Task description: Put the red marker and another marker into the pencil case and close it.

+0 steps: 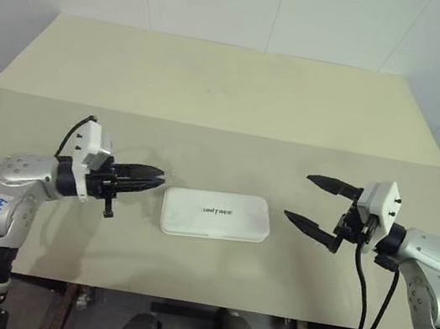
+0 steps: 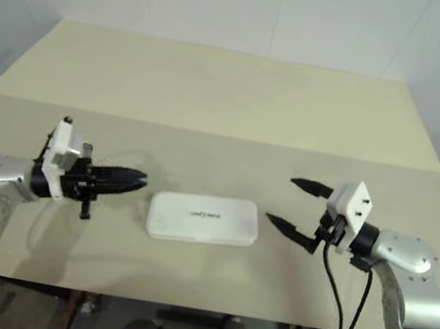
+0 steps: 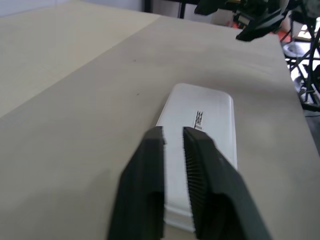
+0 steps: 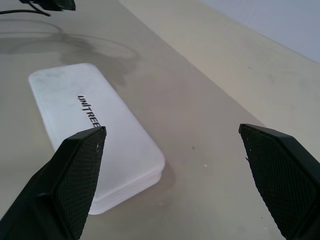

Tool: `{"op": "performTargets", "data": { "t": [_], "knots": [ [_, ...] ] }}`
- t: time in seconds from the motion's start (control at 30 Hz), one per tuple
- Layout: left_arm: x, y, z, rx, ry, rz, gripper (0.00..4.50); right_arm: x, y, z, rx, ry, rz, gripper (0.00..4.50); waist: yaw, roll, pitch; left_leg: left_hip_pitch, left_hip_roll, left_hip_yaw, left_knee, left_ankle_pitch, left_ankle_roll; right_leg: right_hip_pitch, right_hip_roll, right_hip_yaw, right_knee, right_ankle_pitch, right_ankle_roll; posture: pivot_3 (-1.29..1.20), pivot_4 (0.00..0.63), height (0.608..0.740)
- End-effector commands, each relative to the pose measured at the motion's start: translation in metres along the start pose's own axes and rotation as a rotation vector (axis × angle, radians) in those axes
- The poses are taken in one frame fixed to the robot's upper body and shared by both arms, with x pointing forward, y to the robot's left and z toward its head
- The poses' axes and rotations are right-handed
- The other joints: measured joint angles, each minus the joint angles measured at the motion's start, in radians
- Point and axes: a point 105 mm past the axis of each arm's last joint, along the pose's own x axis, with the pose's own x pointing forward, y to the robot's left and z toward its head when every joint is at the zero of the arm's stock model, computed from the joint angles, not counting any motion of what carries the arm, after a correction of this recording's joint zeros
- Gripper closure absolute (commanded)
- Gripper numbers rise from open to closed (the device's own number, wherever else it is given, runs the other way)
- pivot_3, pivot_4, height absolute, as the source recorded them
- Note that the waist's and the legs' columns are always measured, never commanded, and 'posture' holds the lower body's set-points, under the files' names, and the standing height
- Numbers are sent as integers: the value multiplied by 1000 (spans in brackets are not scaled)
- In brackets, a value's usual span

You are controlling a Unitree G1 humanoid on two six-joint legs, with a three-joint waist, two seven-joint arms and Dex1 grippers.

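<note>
Pencil case: the pencil case (image 1: 215,214) is lying flat and closed, lid printed side up, on the near middle of the table (image 1: 216,87), its long side running left to right between the two grippers.
Handling: it is looking like a stiff, light plastic shell with a smooth, glossy skin, so I am judging it likely to slide on the tabletop if pushed from one end alone; it is probably not fragile, though the hinge would not like being twisted.
Where to hold: the short ends or the long edges are offering the best purchase; the rounded corners are looking slippery for narrow fingers.
Markers: no marker is lying on the table, and with the lid down I cannot tell what is inside.
Left gripper: the left gripper (image 1: 149,178) is hanging level just beside the case's left end, not touching it, its jaws standing narrowly apart with a thin gap and holding nothing.
Right gripper: the right gripper (image 1: 315,203) is hanging near the case's right end with a clear gap to it, jaws spread wide and empty.
Obstructions: nothing is standing between either gripper and the case.
Surroundings: a white wall (image 1: 248,3) is running behind the table's far edge.
</note>
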Motion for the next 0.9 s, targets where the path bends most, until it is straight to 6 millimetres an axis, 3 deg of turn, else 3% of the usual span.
{"op": "performTargets", "data": {
  "t": [0.03, 0.27, 0.63, 0.9],
  "knots": [
    [-5, -1, 17, 75, -32, 23, 2546, -14, -9, 13, -60, -20, -42, 0, 1, 0, 0, 0, 0, 0, 0, 0, 0, 0, 0, 0, 0, 0, 0, 0, 150, 740],
    [-6, 0, 19, 94, -41, 31, 29, -25, 0, 15, -68, 14, -24, 0, -2, 0, 0, 0, 0, 0, -3, 0, 0, 0, 0, -1, -3, 0, 0, 0, 150, 740],
    [11, 7, 18, 142, -42, 34, 6, -46, -4, 13, -80, 72, -6, 0, 0, 0, 0, 0, 0, 1, -3, 0, 0, 0, 0, -1, -3, 0, 0, 0, 150, 740],
    [6, 7, 19, 128, -34, 43, 6, -46, -9, 4, -77, 73, -18, 0, -2, 0, 0, 0, 0, 2, -3, 0, 0, 0, 0, 0, -3, 0, 1, 0, 150, 740]
  ]
}}
